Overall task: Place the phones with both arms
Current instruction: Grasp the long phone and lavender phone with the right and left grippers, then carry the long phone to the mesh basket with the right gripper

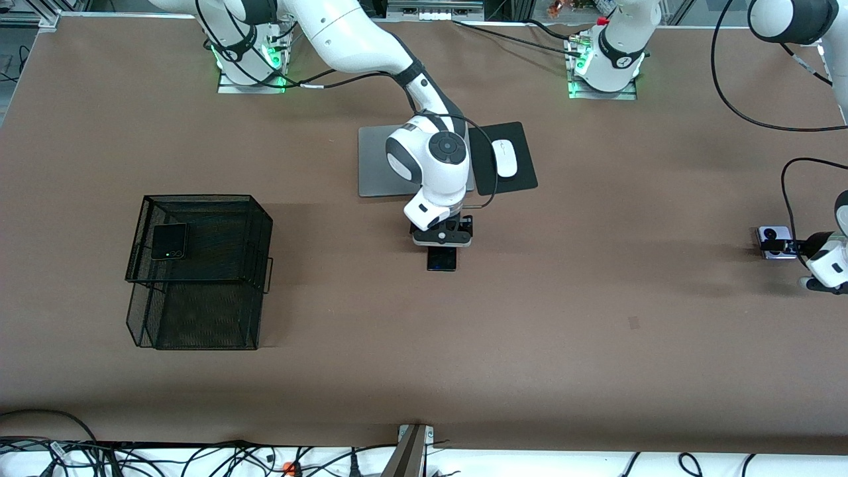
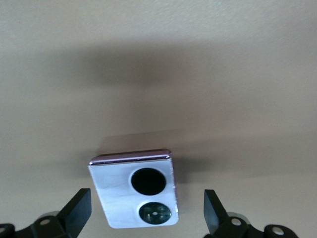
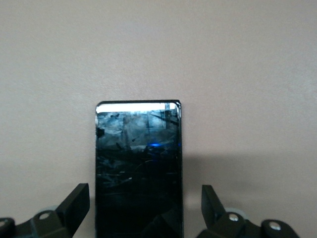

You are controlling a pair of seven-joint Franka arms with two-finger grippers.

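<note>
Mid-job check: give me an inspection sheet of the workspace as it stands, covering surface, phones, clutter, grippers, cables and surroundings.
Surface: brown table, flat and bare in the middle.
Job's things: small square black phone on the black mesh basket; long slim black phone on the table; lilac-white phone at the left arm's end.
Clutter: grey laptop; white mouse on a black pad.
Grippers: right gripper open, astride the slim phone; left gripper open, astride the lilac-white phone.
Cables: black leads by the bases.
Surroundings: cable tangle below the table edge.

Glossy black slab phone [image 3: 138,168], matt brown table [image 1: 530,318], black wire-mesh basket [image 1: 199,271]
</note>
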